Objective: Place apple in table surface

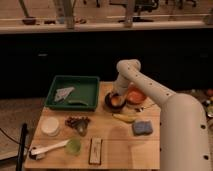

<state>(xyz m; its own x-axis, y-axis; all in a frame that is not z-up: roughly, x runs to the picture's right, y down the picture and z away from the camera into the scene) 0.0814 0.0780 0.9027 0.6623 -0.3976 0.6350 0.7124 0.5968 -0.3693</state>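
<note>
The apple [116, 100], small and orange-peach, lies in a dark bowl [108, 104] at the back middle of the light wooden table surface [115, 145]. My gripper [116, 95] reaches down from the white arm's elbow [128, 67] into that bowl, right over the apple. The wrist hides where the gripper meets the fruit, so I cannot tell whether it holds it.
An orange bowl [136, 95] stands just right of the dark bowl. A banana [125, 118] and a blue sponge [142, 127] lie in front. A green tray [75, 92] is at back left. A white bowl [50, 125], green cup [73, 146], white brush [47, 148] and tan block [95, 150] sit nearer.
</note>
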